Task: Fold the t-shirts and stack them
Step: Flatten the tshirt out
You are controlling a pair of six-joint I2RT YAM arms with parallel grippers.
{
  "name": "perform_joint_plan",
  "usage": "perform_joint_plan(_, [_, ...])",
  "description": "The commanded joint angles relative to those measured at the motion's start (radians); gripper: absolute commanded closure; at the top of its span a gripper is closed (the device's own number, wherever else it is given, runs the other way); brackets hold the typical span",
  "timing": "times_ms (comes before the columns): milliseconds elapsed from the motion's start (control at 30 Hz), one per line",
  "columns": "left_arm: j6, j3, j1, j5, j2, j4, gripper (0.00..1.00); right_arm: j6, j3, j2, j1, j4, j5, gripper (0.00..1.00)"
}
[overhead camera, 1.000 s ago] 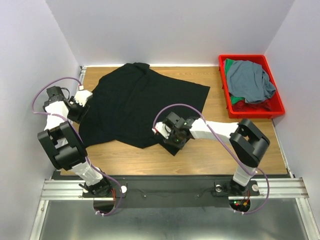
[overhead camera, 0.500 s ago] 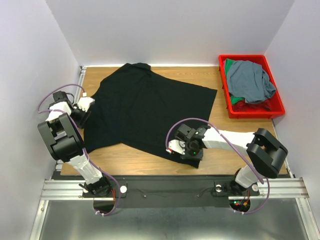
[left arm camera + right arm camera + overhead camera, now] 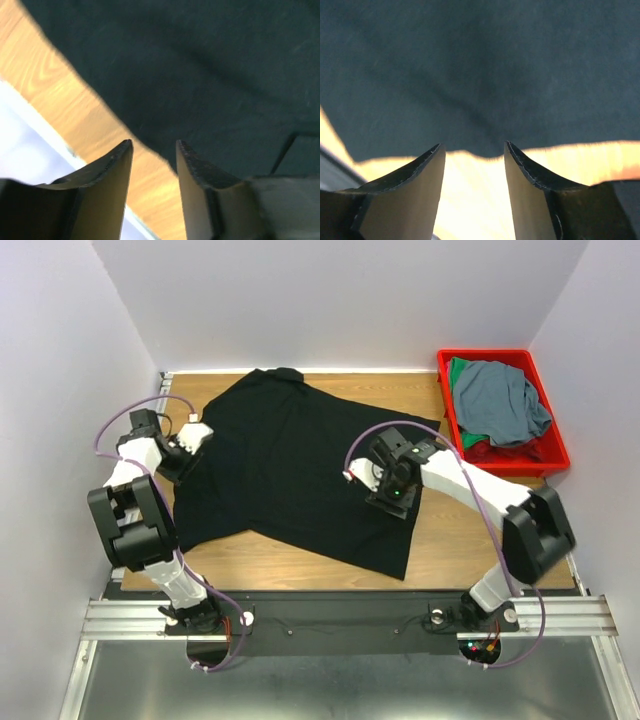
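The big black t-shirt (image 3: 290,470) is spread over most of the wooden counter (image 3: 290,562), running from the upper left of the overhead frame down to a corner at lower centre. It lies mostly flat, with a few soft creases. The red bin (image 3: 485,353) sits in the upper right corner, right beside it. The slate grey-blue t-shirt (image 3: 500,400) is bunched up on top in there, and the green t-shirt (image 3: 470,437) pokes out underneath (there's some red stuff under that too, can't tell what it is).

Nothing is piled on the black shirt itself. The only things over it are the two arms, and the right arm reaches in from the lower right and covers a bit of the shirt's right side.

The left gripper (image 3: 154,145) is at the shirt's left edge, in the left middle of the overhead frame. Its fingers are partly spread with nothing between them, and past the tips its own camera shows the cloth edge against bare wood.

The right gripper (image 3: 472,146) hangs over the right part of the shirt. It's moderately spread and empty too, with black cloth filling the top of its view and wood below. Whether either one's tips actually touch the fabric, I can't tell.
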Motion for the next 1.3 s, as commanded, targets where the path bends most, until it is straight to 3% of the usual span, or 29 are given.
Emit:
perform_joint_plan(0, [-0.015,-0.045,-0.003,-0.046,0.037,0.02,0.51,0.093,0.028,0.134,-0.007,0.073,0.009,0.45])
perform_joint_plan(167, [0.044,-0.22,0.001,-0.147,-0.03,0.052,0.59,0.132,0.055,0.281,-0.085,0.131,0.062,0.48])
perform_joint_plan(367, [0.083,-0.358,0.018,-0.16,-0.145,0.052,0.6,0.09,0.115,0.366,-0.158,0.13,0.084,0.5])
perform_joint_plan(500, [0.123,-0.285,0.009,-0.035,-0.265,-0.063,0.5,0.085,0.137,0.291,-0.159,0.09,-0.046,0.47])
perform_joint_plan(667, [0.163,-0.232,-0.09,-0.011,-0.328,-0.183,0.5,0.112,0.151,0.21,-0.158,0.059,-0.115,0.45])
perform_joint_plan(1033, [0.049,-0.364,-0.285,-0.132,-0.265,-0.021,0.52,0.142,0.167,0.228,-0.158,0.061,-0.092,0.46])
perform_joint_plan(1267, [0.04,-0.394,-0.313,-0.169,-0.205,0.029,0.53,0.147,0.158,0.226,-0.159,0.061,-0.089,0.46])
